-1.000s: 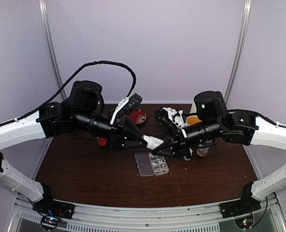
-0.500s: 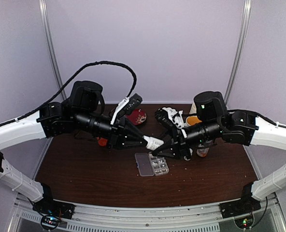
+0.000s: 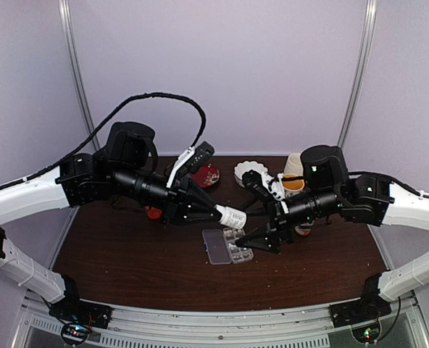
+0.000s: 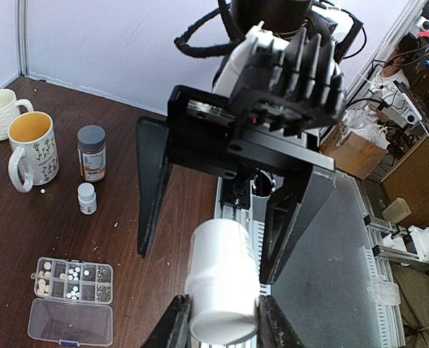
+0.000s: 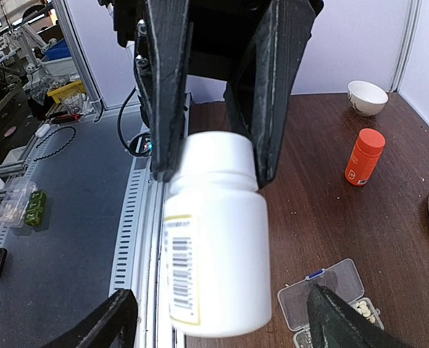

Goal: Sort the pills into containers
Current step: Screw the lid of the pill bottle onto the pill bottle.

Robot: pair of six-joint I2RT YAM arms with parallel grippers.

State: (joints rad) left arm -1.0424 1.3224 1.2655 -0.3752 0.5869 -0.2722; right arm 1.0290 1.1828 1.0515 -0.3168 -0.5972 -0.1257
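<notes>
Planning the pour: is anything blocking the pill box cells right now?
Nothing visible covers the cells: the lid lies open beside them. The white bottle in the left hand has its cap on, though.

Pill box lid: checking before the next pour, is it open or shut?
Open: the lid lies flat beside the pill box cells.

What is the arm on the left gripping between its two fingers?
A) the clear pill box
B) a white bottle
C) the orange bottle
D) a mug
B: the left gripper is shut on the cap of a white bottle, while the orange bottle stands on the table and the pill box lies there open.
</notes>
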